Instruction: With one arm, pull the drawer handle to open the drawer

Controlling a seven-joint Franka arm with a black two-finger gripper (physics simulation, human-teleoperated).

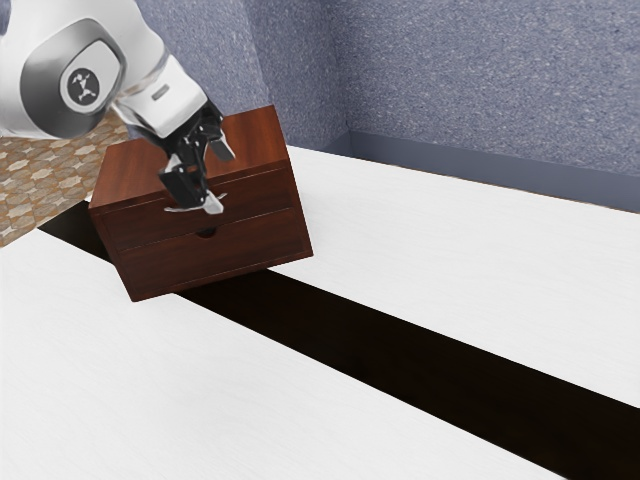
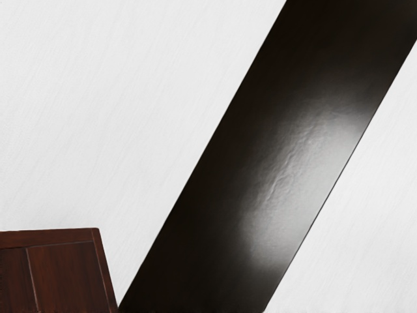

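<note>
My fingers [image 1: 186,186] stand spread open at the cabinet's [image 1: 255,135] front, 1 tip touching the top drawer's [image 1: 255,195] handle [image 1: 183,208]; that drawer sits flush, closed.

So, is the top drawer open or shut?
Shut: the top drawer front sits flush with the lower drawer, with the gripper at its handle.
</note>
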